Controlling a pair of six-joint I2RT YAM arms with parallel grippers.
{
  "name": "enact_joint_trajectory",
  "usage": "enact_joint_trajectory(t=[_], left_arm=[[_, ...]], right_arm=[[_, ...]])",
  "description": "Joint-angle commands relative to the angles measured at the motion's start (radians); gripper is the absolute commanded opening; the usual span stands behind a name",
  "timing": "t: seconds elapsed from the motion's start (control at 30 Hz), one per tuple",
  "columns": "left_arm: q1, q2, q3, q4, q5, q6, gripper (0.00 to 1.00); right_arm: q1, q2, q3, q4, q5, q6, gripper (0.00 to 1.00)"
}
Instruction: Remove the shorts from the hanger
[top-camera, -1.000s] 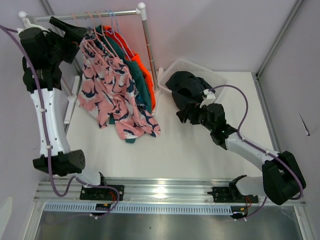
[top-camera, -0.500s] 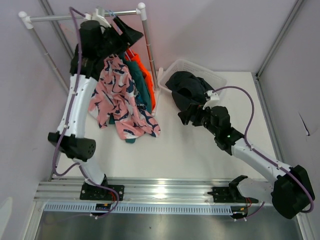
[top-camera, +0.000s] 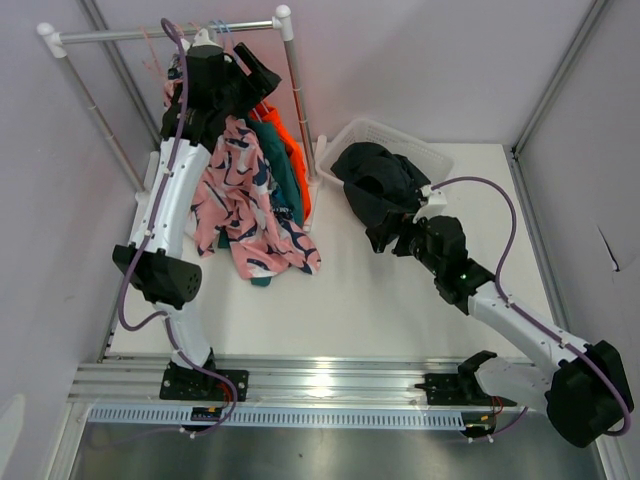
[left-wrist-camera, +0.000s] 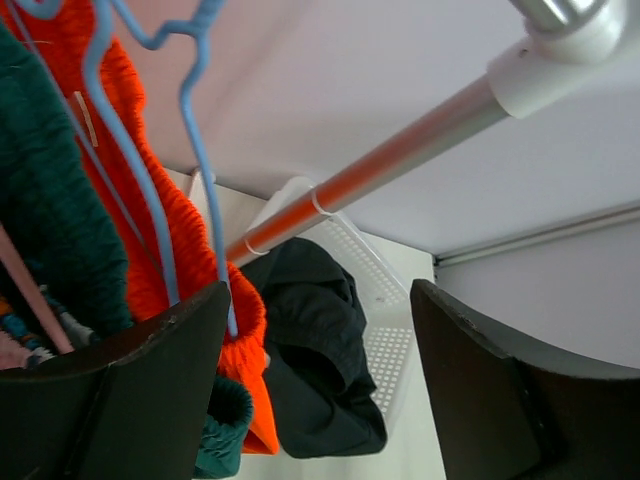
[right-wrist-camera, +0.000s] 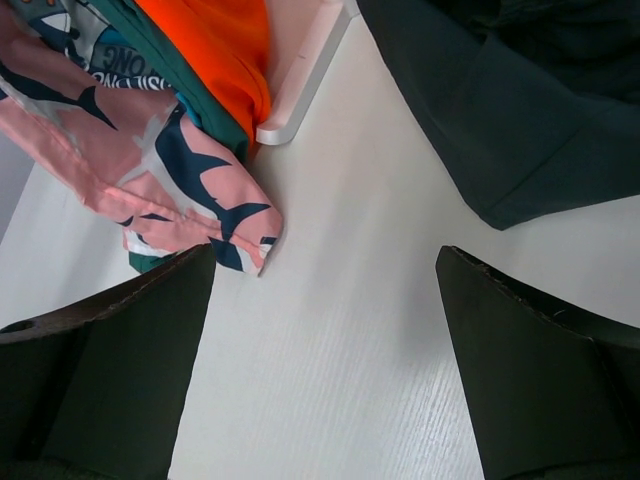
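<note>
Pink shark-print shorts (top-camera: 235, 200), teal shorts (top-camera: 278, 170) and orange shorts (top-camera: 290, 140) hang on hangers from the rack rail (top-camera: 110, 34). Black shorts (top-camera: 375, 175) lie in a white basket (top-camera: 400, 140). My left gripper (top-camera: 262, 75) is open and empty, high at the rail's right end. In the left wrist view (left-wrist-camera: 320, 290) its left finger is beside the orange shorts (left-wrist-camera: 150, 230) and a blue hanger (left-wrist-camera: 195, 150). My right gripper (top-camera: 378, 235) is open and empty, well above the table just in front of the black shorts (right-wrist-camera: 520, 110).
The rack's white upright (top-camera: 297, 100) stands between the hanging shorts and the basket. Its base foot (right-wrist-camera: 305, 80) lies on the table by the orange shorts (right-wrist-camera: 220, 50). The pink shorts' hem (right-wrist-camera: 150, 170) touches the table. Walls close in on the left and back.
My left arm has swung from the rack's left end to its right end, up by the hangers. My right gripper has drifted a little right.
</note>
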Motion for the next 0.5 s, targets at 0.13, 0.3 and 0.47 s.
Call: enact_joint_trajectory(t=[0.13, 0.3, 0.47], left_arm=[[-0.010, -0.051, -0.034, -0.012, -0.129, 0.052, 0.79], [-0.010, -0.048, -0.067, 0.023, -0.143, 0.063, 0.80], [-0.013, 0.015, -0.003, 0.011, -0.157, 0.063, 0.79]], right_arm=[[-0.008, 0.030, -0.008, 0.050, 0.003, -0.011, 0.99], [-0.011, 0.050, -0.017, 0.070, -0.004, -0.008, 0.99], [-0.017, 0.063, -0.026, 0.085, -0.004, -0.006, 0.99]])
